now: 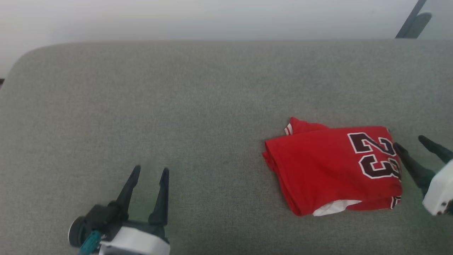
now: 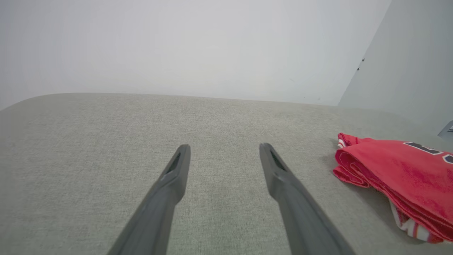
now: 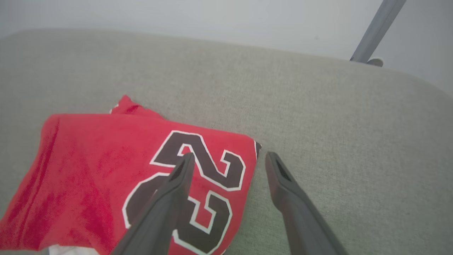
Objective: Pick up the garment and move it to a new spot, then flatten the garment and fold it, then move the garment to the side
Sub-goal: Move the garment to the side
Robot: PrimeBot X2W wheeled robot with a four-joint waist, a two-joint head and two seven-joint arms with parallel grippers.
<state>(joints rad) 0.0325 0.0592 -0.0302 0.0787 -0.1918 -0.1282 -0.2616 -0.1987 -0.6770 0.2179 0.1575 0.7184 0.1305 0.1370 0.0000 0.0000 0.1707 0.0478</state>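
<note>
Garment (image 1: 318, 170), a red jersey, lies folded into a compact rectangle on the right part of a broad grey padded surface (image 1: 177, 88). A black "23" outlined in white faces up near its right edge. A bit of white fabric peeks from its near edge, and a striped trim corner pokes out at the far left. Its tidy layers suggest the folding is done and the garment has still to be gripped and moved to the side.

The right gripper (image 1: 410, 141) sits just beside the garment's right edge, its two dark fingers spread wide and holding nothing. In the right wrist view, one finger (image 3: 170, 198) lies over the "23" and the other is over bare padding. That finger hovers above the cloth without touching it.

The left gripper (image 1: 151, 168) rests well apart at the lower left, over bare padding, fingers also wide apart and empty.
</note>
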